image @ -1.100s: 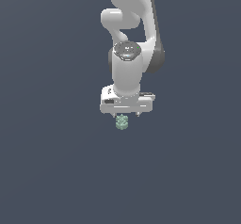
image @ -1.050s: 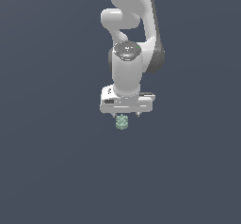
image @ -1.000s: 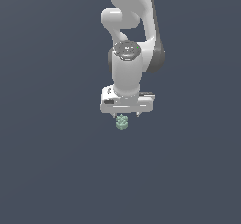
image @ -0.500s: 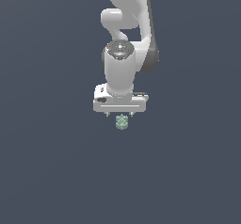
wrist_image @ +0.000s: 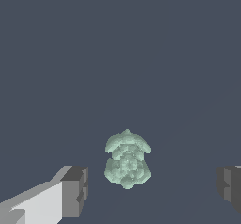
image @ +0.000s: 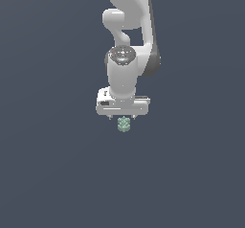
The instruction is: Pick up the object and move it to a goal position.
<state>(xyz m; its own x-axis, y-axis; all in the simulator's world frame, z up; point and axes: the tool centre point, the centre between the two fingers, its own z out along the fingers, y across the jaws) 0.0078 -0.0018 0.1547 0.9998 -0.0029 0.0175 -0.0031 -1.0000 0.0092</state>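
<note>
A flat, featureless slate-grey surface is filling both views. The gripper [wrist_image: 150, 188] is hanging directly over the object [wrist_image: 127, 159], its fingers [wrist_image: 75, 191] spread wide and holding nothing. This looks like the approach step; next, lowering to straddle the lump, then closing.

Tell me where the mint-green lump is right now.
In the exterior view the mint-green lump sits just below the white arm's tool, near centre frame. The wrist view shows it between the open fingers, touching neither.

A flat, plain dark slate-grey surface [image: 52, 174] carries one pale mint-green knobbly object [image: 124, 124].
</note>
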